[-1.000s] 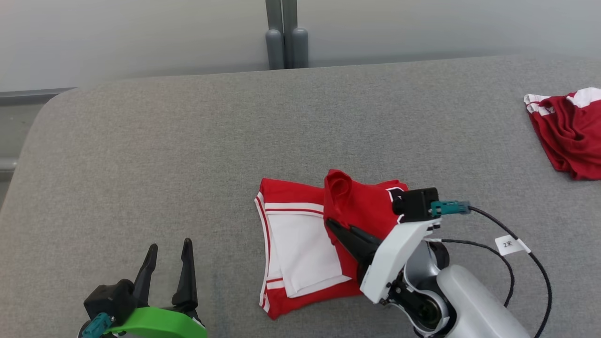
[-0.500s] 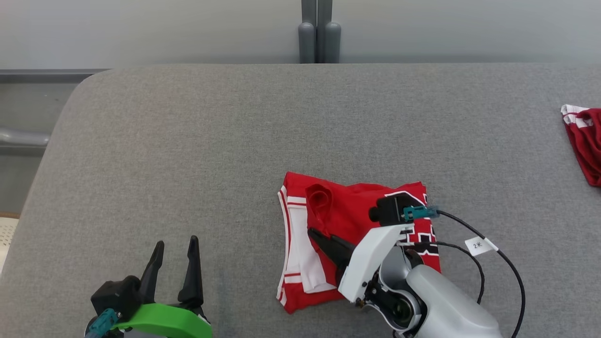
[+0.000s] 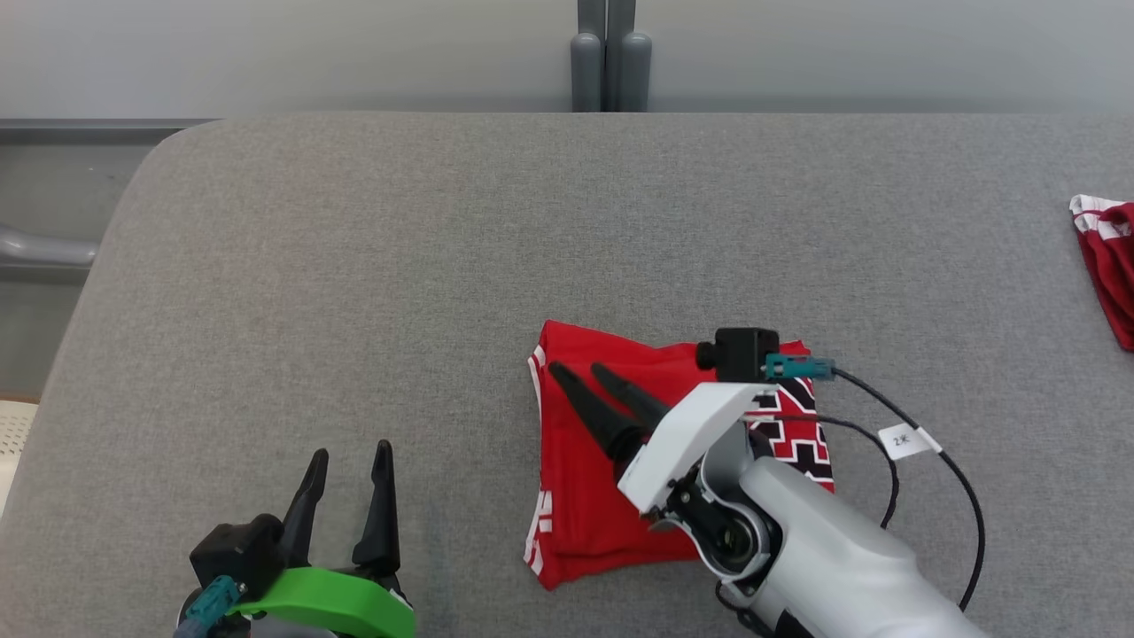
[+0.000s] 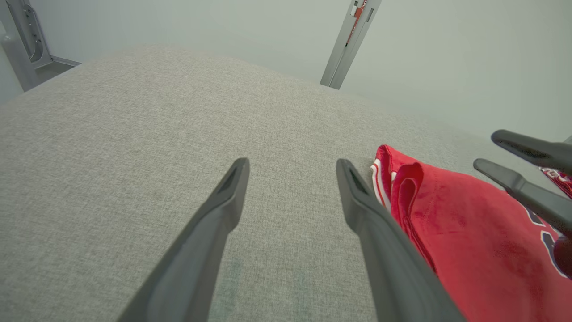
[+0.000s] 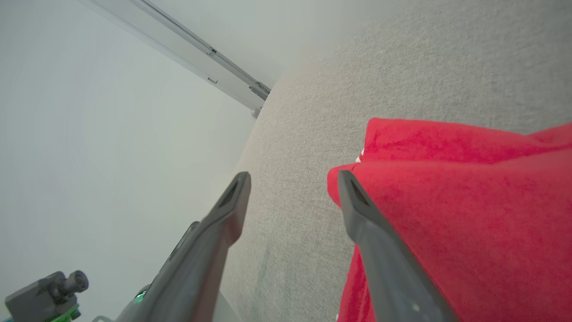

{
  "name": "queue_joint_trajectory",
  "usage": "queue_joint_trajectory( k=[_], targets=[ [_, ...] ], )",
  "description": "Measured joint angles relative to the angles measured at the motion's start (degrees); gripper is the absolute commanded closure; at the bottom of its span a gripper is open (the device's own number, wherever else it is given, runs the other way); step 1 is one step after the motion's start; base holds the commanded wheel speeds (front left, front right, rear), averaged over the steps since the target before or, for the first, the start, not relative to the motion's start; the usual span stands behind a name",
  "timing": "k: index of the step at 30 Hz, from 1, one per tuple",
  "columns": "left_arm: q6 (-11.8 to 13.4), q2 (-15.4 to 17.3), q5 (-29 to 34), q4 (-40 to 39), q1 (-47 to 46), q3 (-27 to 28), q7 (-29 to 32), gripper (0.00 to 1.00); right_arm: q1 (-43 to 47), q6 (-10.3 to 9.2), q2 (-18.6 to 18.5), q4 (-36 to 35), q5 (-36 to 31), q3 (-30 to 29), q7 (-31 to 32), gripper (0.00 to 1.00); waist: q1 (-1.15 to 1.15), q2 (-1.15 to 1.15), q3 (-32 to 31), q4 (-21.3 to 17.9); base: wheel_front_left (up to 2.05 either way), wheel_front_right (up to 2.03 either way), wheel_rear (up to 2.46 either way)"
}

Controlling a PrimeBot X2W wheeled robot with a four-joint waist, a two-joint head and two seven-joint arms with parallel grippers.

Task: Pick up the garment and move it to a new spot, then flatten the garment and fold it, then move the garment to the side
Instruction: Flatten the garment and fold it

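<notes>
Head view: the right gripper [image 3: 578,372] is seen spread wide over the folded red garment [image 3: 585,505], nothing gripped; the left gripper [image 3: 351,452] is seen wide and empty, well apart, over the grey surface [image 3: 354,266].
Left wrist view: the left gripper [image 4: 290,165] is spread above the grey surface [image 4: 134,134]; the garment [image 4: 456,232] is seen just beside one finger.
Right wrist view: the right gripper [image 5: 292,179] is parted, one finger crossing the edge of the garment [image 5: 447,201]; contact cannot be told.

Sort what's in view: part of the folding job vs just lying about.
Job: folded red jersey; open right gripper above it; open left gripper; grey cushioned surface.
Lying about: crumpled red-and-white garment at far right; grey posts behind.
</notes>
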Motion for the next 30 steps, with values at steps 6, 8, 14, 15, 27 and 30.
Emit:
queue_joint_trajectory(
  k=[6,8,14,15,27,30],
  targets=[
    [-0.1,-0.1,0.6,0.1,-0.1,-0.4,-0.1,0.00,-3.8,0.00,-2.6,3.7,-10.9,-2.4,-10.1,0.00,0.00,0.00,0.1,-1.0,0.00,0.00,0.00],
    [-0.1,0.0,1.2,0.1,-0.5,-0.6,-0.1,0.00,-3.9,0.00,-3.8,4.0,-14.1,-3.9,-11.4,0.00,0.00,0.00,0.0,-1.2,0.00,0.00,0.00],
    [0.3,0.3,2.8,-0.2,-2.3,-0.7,-0.1,0.00,-0.6,0.01,-6.4,-0.3,-26.3,-15.6,-12.3,0.00,0.00,0.00,-0.4,-2.1,0.00,0.00,0.00],
    [0.5,0.3,3.2,-0.4,-2.5,-0.6,-0.1,0.00,1.1,0.00,-6.5,-1.9,-29.1,-18.8,-12.3,0.00,0.00,0.00,-0.6,-2.3,0.00,0.00,0.00],
    [2.1,-1.0,5.8,-2.8,-1.2,3.3,-0.4,0.00,20.1,0.00,-1.0,-14.8,-47.3,-38.8,-12.4,0.00,0.00,0.00,-3.4,-4.6,0.00,0.00,0.00],
    [1.7,-1.7,6.2,-3.0,0.1,4.4,-0.4,0.00,22.4,0.00,-0.5,-16.3,-49.5,-40.0,-12.4,0.00,0.00,0.00,-4.3,-5.0,0.00,0.00,0.00]
  ],
)
